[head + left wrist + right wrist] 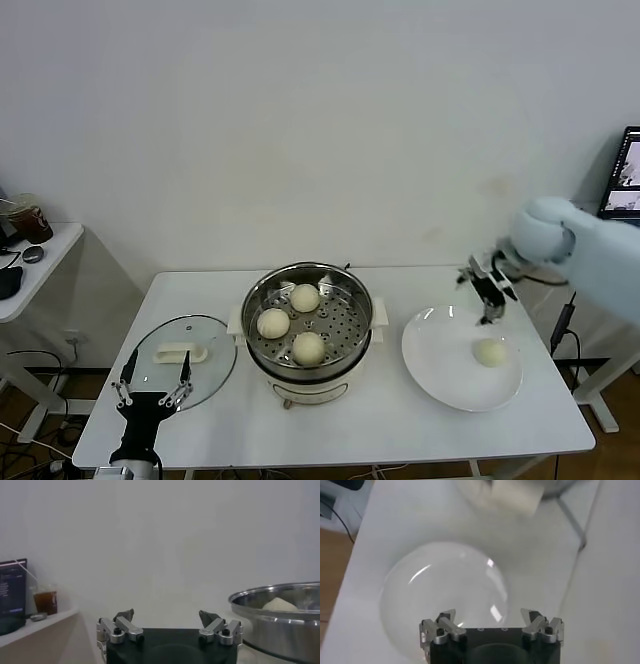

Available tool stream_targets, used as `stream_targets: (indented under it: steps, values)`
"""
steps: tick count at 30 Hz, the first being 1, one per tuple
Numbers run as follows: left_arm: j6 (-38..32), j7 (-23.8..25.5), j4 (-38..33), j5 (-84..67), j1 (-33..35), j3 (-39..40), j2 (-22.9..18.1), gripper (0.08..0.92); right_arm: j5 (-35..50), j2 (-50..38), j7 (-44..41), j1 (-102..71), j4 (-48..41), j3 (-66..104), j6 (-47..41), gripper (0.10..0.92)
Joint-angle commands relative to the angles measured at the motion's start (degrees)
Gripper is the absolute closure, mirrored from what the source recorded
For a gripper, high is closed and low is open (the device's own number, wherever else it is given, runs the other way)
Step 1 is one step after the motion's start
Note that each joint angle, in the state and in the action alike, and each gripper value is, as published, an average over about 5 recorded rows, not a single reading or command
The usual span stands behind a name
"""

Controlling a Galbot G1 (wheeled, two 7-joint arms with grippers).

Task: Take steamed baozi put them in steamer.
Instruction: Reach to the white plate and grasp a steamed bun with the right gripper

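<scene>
White wall fills the background behind your table (400, 420). At the table's middle stands the steamer (308, 322), its perforated tray holding three steamed baozi (305, 297). One more baozi (490, 351) lies on the white plate (440, 360) to the robot's right of the steamer. Your right gripper (490, 292) hovers over the far rim of that plate, apart from the bun, with its jaws spread wide and nothing between them; its wrist view looks down on the plate's glossy surface. Your left gripper (152, 388) is raised high at the table's near left edge, over the glass lid (190, 370) with its white handle, jaws likewise released and empty. From the left wrist view you see the steamer's steel rim (280, 597) off to the right.
</scene>
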Motion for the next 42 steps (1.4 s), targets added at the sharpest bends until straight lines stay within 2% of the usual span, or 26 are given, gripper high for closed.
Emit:
stream_targets:
  steps: [1,13,26,29,35,39,42]
  values:
    - [0.07,0.01,0.04,0.26,0.06,0.05,0.02,0.177,-9.52,-1.04,0.66,-21.71,-9.83,16.53,-1.32,0.203]
    - [0.18,0.06,-0.06,0.63,0.63,-0.66,-0.28,0.177,-13.91,8.65,1.86,-25.79,-20.19,22.18,0.41,0.203]
    - [0.17,0.03,0.38,0.69,0.29,-0.75,-0.53,0.177,-16.98,13.30,2.36,-26.90,-24.88,24.71,0.41,0.208]
    - [0.16,0.03,0.48,0.65,0.23,-0.82,-0.52,0.177,-17.54,13.39,2.21,-26.98,-24.71,24.90,0.11,0.246]
    - [0.11,0.02,0.58,0.51,0.28,-0.98,-0.52,0.177,-16.54,12.46,1.59,-25.69,-23.19,24.12,-0.17,0.408]
    - [0.10,0.04,0.51,0.41,0.27,-1.08,-0.45,0.177,-12.91,10.31,0.95,-22.24,-19.40,20.78,-1.39,0.525]
    - [0.12,0.06,0.51,0.26,0.15,-1.19,-0.32,0.177,-8.39,7.86,0.13,-16.77,-14.98,15.73,-2.99,0.578]
